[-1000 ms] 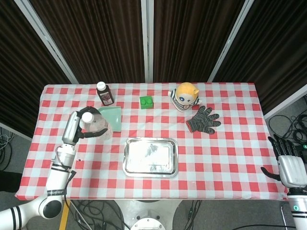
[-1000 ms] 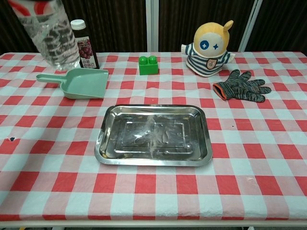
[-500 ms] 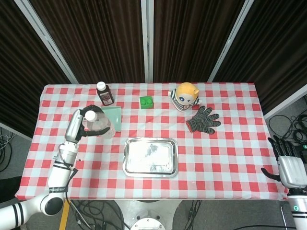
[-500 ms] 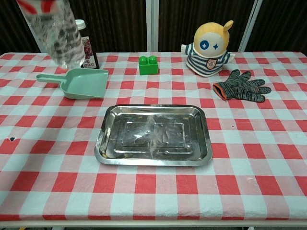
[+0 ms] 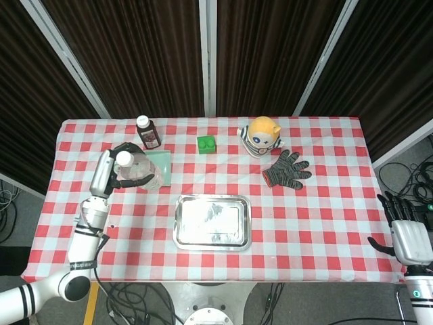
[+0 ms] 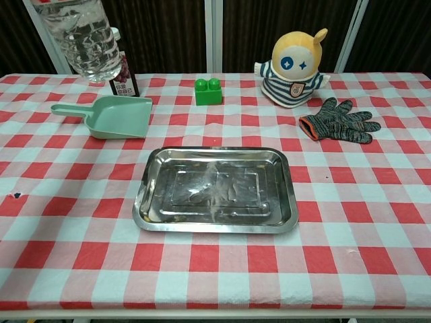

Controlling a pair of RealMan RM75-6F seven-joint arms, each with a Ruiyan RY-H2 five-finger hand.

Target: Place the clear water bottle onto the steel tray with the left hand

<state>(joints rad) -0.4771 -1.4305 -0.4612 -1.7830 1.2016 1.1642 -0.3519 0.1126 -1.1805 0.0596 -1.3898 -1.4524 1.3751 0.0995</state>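
Observation:
My left hand (image 5: 116, 164) grips the clear water bottle (image 5: 137, 172) and holds it lifted above the table's left side, over the green dustpan (image 5: 157, 162). In the chest view only the bottle's lower part (image 6: 82, 37) shows at the top left, hanging in the air; the hand itself is out of that frame. The steel tray (image 5: 212, 221) lies bare at the table's front middle, also seen as the steel tray (image 6: 216, 188) in the chest view. My right hand (image 5: 408, 230) hangs beyond the table's right edge, fingers spread and holding nothing.
A dark juice bottle (image 6: 120, 64) stands behind the green dustpan (image 6: 111, 115). A green block (image 6: 209, 91) stands at the back middle; a yellow plush toy (image 6: 295, 67) and a striped glove (image 6: 339, 120) lie along the back right. The red checked cloth (image 6: 350, 222) covers the table.
The left hand has carried the bottle higher and slightly rightward; in the chest view the bottle has risen toward the frame's top. The right hand has stayed still.

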